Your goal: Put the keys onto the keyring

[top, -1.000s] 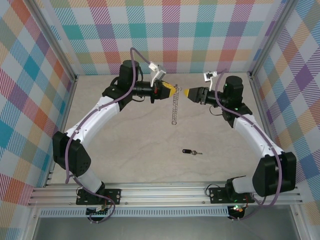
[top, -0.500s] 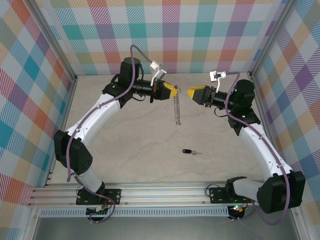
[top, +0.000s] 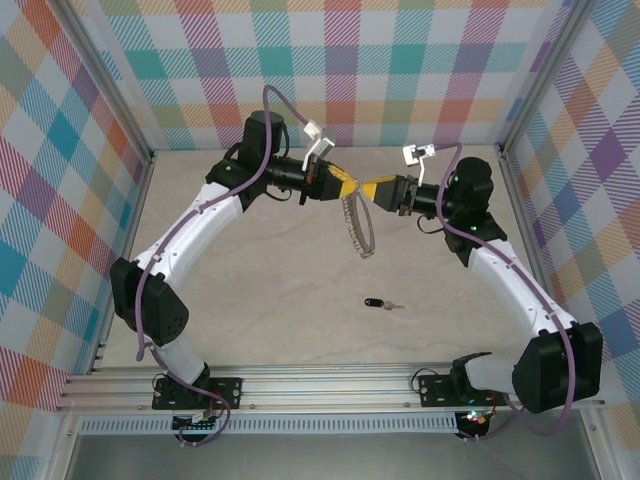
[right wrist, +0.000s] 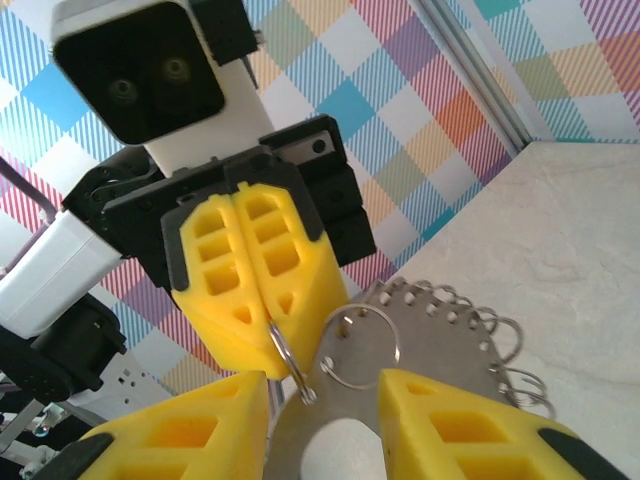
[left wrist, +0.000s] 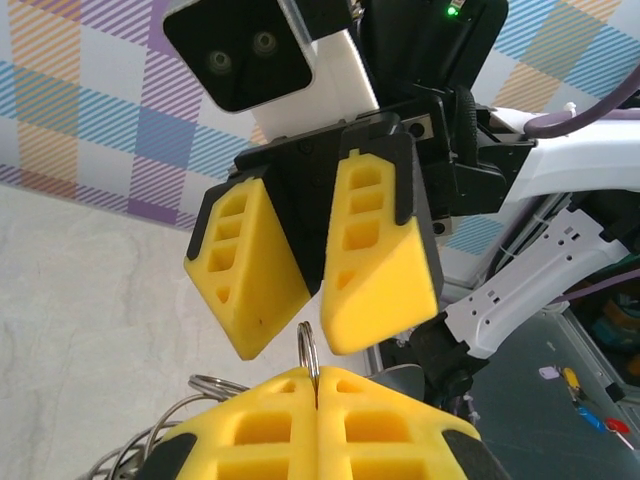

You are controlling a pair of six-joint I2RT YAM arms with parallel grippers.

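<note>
The keyring (top: 358, 226), a grey metal piece with small wire loops along its rim, hangs above the back of the table. My left gripper (top: 346, 185) is shut on one small loop (left wrist: 310, 350) at its top. My right gripper (top: 371, 190) faces it from the right, tip to tip. In the right wrist view the keyring's flat plate (right wrist: 450, 345) lies between my right gripper's (right wrist: 320, 388) parted jaws, and the left fingers (right wrist: 250, 265) pinch the loop just above. The key (top: 378, 303), black-headed with a short silver blade, lies on the table nearer the front.
Plaid walls close in the table (top: 260, 290) at the back and both sides, with metal posts at the corners. A rail (top: 320, 385) carrying both arm bases runs along the near edge.
My right gripper swung out to the right, then came back left up to the left gripper and the keyring, its jaws narrowing. The keyring has swung a little to the right.
</note>
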